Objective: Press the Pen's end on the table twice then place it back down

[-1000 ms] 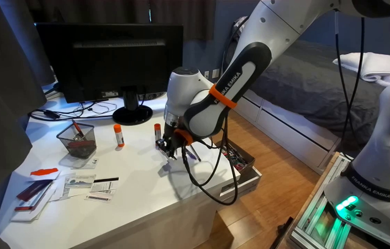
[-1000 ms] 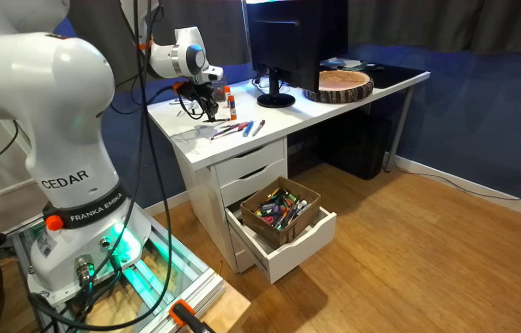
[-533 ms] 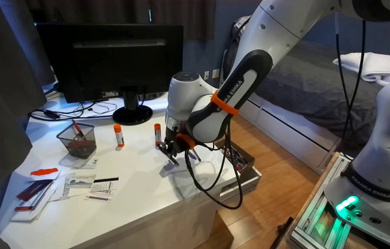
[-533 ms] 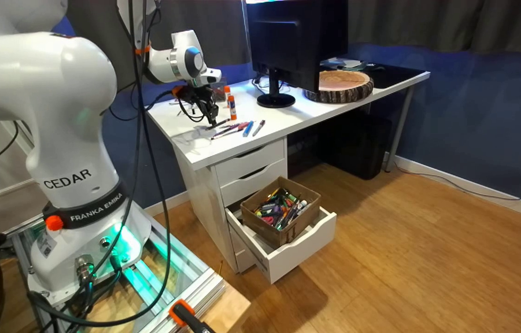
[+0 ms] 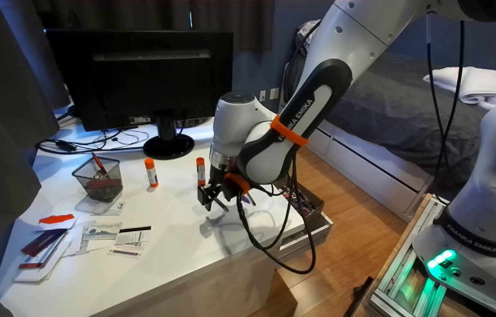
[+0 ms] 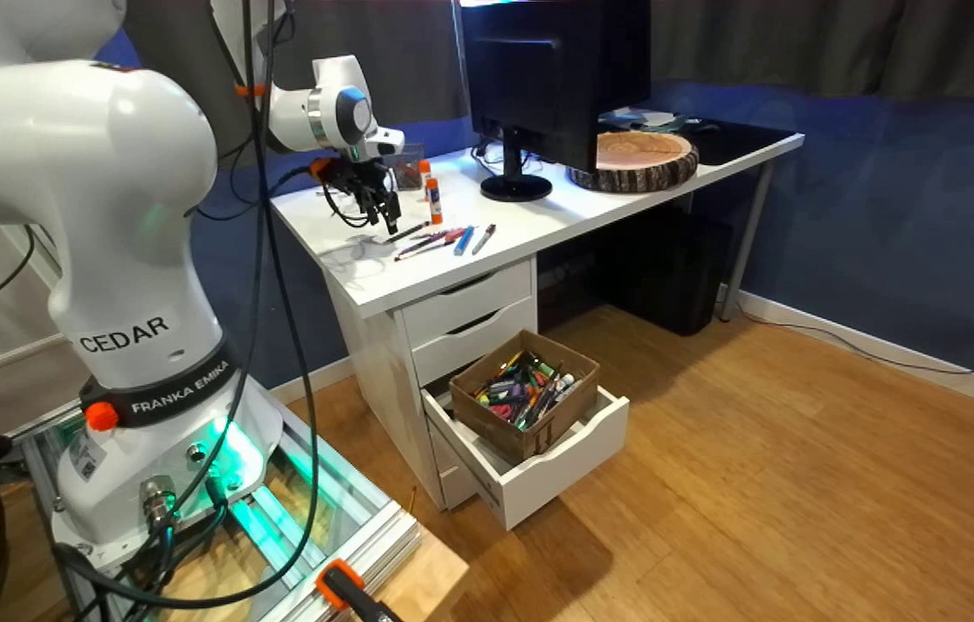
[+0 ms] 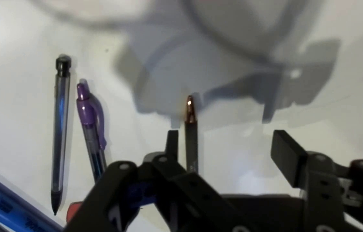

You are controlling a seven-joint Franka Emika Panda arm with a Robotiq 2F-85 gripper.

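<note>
The pen (image 7: 191, 141), dark with a copper-coloured tip, lies on the white table (image 5: 173, 237). My gripper (image 7: 228, 148) stands open low over it, jaws wide apart. In the wrist view the pen runs between the fingers, close beside the left one and far from the right one. Neither finger appears to grip it; part of the pen is hidden behind the left finger. Both exterior views show the pen too, under the gripper in an exterior view (image 5: 221, 205) and just beside the fingertips in an exterior view (image 6: 409, 231).
Left of the pen in the wrist view lie a purple pen (image 7: 86, 112), a clear pencil (image 7: 60, 129) and a blue marker (image 7: 10, 206). Two orange-capped glue sticks (image 5: 151, 172), a mesh cup (image 5: 99, 182) and a monitor (image 5: 142, 79) stand on the table.
A second ago the pen was between my closed fingers. It then tilted and came to lie on the table. The jaws have since spread apart and the gripper has shifted slightly off it.
</note>
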